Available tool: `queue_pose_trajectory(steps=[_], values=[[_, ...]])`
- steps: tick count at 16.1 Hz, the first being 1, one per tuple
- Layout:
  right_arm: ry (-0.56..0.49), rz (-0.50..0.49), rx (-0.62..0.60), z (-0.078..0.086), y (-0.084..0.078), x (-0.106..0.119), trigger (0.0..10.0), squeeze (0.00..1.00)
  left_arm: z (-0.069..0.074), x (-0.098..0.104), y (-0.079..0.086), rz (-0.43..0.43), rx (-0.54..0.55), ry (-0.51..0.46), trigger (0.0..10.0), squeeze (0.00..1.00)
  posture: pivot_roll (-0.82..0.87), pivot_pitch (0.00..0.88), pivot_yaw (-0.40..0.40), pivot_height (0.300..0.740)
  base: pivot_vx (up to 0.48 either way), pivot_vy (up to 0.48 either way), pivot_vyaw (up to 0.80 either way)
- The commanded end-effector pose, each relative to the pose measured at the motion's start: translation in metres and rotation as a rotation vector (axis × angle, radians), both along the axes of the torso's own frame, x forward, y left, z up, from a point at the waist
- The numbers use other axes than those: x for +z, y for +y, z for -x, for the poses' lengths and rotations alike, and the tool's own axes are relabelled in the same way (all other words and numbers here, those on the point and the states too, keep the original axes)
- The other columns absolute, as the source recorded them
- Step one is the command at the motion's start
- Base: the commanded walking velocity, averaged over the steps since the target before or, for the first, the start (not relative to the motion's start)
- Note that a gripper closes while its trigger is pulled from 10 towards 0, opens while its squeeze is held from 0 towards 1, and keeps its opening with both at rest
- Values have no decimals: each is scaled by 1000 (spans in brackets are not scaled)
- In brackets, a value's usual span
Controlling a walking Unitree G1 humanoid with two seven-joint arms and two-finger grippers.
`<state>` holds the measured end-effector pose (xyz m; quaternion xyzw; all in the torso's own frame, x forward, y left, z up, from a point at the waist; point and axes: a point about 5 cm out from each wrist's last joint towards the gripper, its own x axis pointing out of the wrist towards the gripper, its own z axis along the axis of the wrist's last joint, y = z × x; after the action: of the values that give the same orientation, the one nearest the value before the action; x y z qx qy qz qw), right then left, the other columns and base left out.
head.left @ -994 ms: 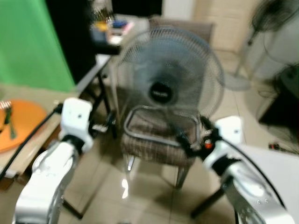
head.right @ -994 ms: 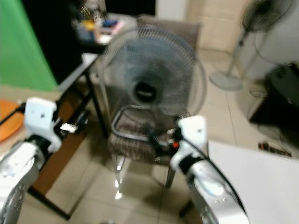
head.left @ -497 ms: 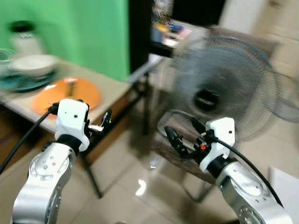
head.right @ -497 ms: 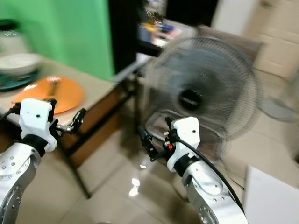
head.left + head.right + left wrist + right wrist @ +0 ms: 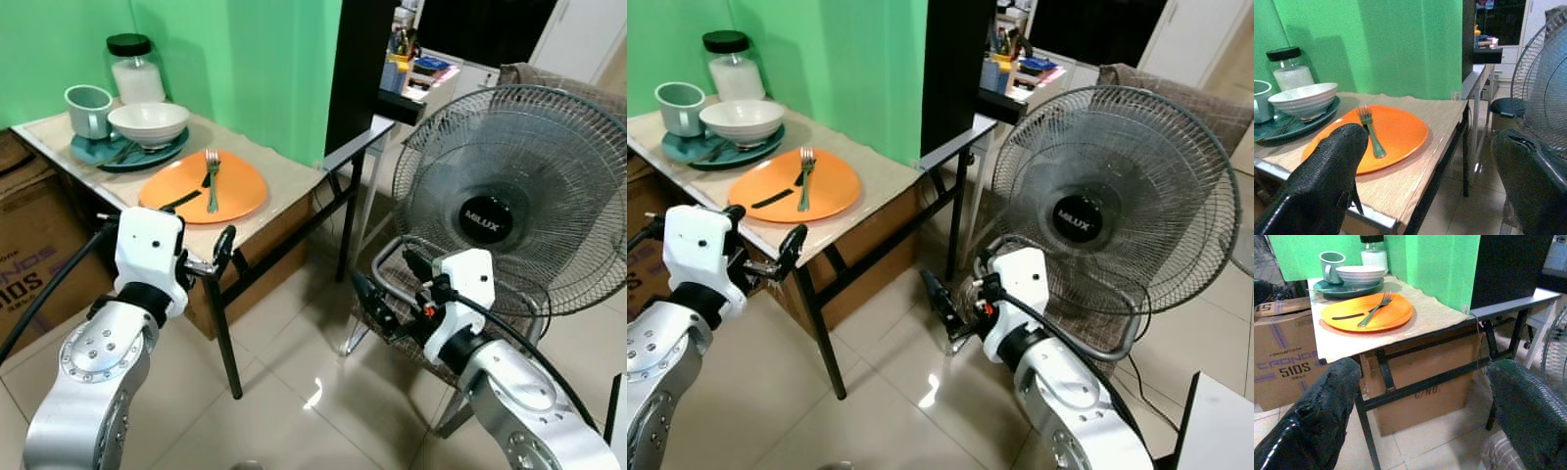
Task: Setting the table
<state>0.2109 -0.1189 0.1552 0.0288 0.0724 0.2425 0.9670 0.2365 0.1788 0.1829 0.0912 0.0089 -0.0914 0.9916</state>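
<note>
Now that the head camera has swung round from the fan toward the green wall, the tabletop with the dishes has come into sharp view where a second ago there was mostly blur and a chair. That suggests the robot has turned to face its work, though nothing is picked up yet.

The left end effector hovers just off the near edge of the tabletop, fingers spread and holding nothing. The right end effector hangs lower, well short of the tabletop and in front of the fan, its fingers also spread and empty.

Just beyond the left end effector lies an orange plate with a green fork and a dark strip, perhaps a knife, on it. Farther off stand a white bowl on a teal plate, a mug and a black-lidded jar.

The fan's hub reads "MILUX". A cardboard box beside the table shows "CRONOS" and "510S"; another box under the tabletop carries writing ending "C/NO.".
</note>
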Motion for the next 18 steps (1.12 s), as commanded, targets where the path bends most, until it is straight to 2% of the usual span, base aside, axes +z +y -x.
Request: queue_pose_trajectory(steps=[1, 6, 10, 12, 14, 16, 18], values=[[-17, 0, 19, -2, 1, 3, 10000, 1000, 1, 0, 0, 3, 0, -2, 10000, 0, 139, 0, -30, 740, 281, 0, 800], [-13, 0, 28, -2, -2, 2, 10000, 1000, 3, -1, -1, 7, 0, 2, 10000, 0, 142, 0, -36, 740, 282, 0, 748], [-25, -25, 52, -1, -4, 1, 10000, 1000, 4, -4, 0, 6, -1, 12, 10000, 0, 140, 0, -35, 740, 283, 0, 0], [-22, -31, 60, -1, -6, -2, 10000, 1000, 4, -5, -1, 8, -2, 14, 10000, 0, 140, 0, -35, 740, 277, 0, 625], [-25, -19, 31, -4, -8, -3, 10000, 1000, 4, -5, -1, 7, -4, 14, 10000, 0, 142, 0, -38, 740, 279, 0, 800], [-25, -17, -87, -11, -15, -7, 10000, 1000, 2, -6, 1, 2, -9, 17, 10000, 0, 144, 0, -40, 740, 277, 0, 0], [-29, 31, -163, -16, -18, -11, 10000, 1000, 1, -8, 0, -5, -27, 24, 10000, 0, 144, 0, -40, 740, 277, 0, 0]])
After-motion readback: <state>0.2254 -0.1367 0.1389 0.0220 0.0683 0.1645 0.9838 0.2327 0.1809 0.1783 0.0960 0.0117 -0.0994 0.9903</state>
